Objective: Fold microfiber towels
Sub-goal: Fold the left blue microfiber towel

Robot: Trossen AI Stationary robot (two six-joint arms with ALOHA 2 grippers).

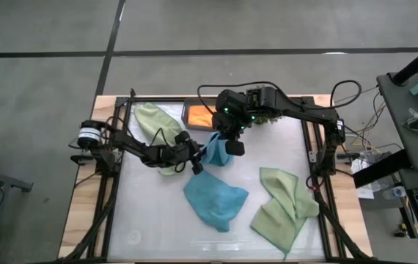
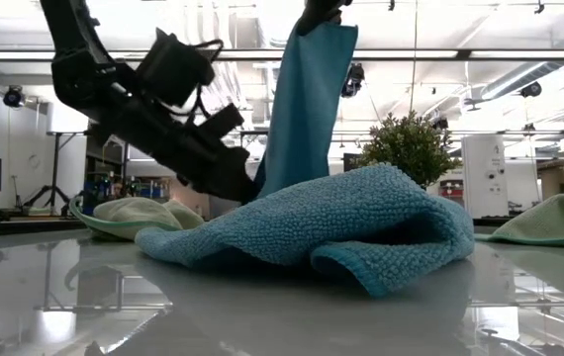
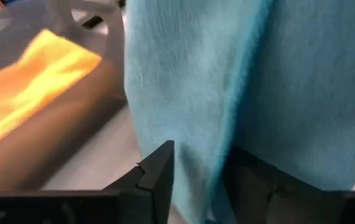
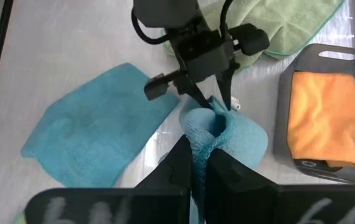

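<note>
Right gripper [image 4: 201,163] clamped on top edge of a teal-blue towel [image 1: 215,150], held hanging above table centre. Left gripper [image 4: 213,94] at the lower part of that hanging towel, fingers either side of a fold; grip closed or loose cannot be told. Second teal-blue towel [image 1: 214,199] crumpled on the white table [image 1: 282,143], at 6 o'clock from the hanging one; in the low view it blocks most of the tabletop behind. Sage green towel [image 1: 284,207] lying rumpled at 4 o'clock. Another sage green towel [image 1: 152,121] at 10 o'clock, partly under the left arm. Orange towel [image 4: 324,118] folded in dark grey tray [image 4: 317,55] at 12 o'clock. Potted plant [image 2: 411,145] at far edge.
</note>
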